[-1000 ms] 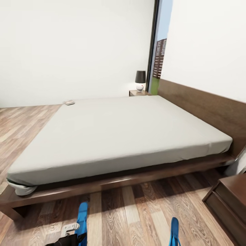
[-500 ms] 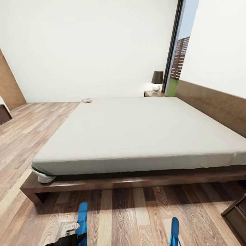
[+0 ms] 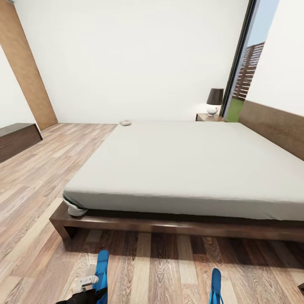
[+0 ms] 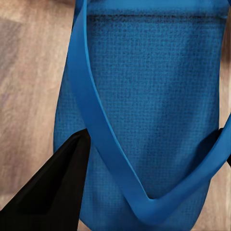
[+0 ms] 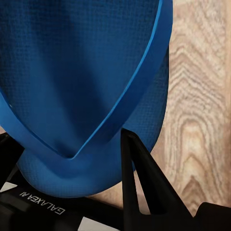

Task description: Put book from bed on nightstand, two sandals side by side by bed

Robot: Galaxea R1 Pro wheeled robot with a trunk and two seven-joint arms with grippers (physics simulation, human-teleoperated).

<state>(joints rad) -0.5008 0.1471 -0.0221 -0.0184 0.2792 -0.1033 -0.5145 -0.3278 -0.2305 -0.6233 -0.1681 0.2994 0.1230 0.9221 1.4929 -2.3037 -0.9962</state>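
White walls framed the bed, book at its far corner. Each gripper's jaws clamped a sandal, left sandal and right sandal, carried low for placing bedside.

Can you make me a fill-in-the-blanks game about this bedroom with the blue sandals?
1. The mattress on the bed is light ____.
2. The two sandals, left and right, are bright ____.
3. The lamp in the far corner has a ____ shade.
4. The floor is made of ____ planks.

Missing words: grey; blue; black; wood
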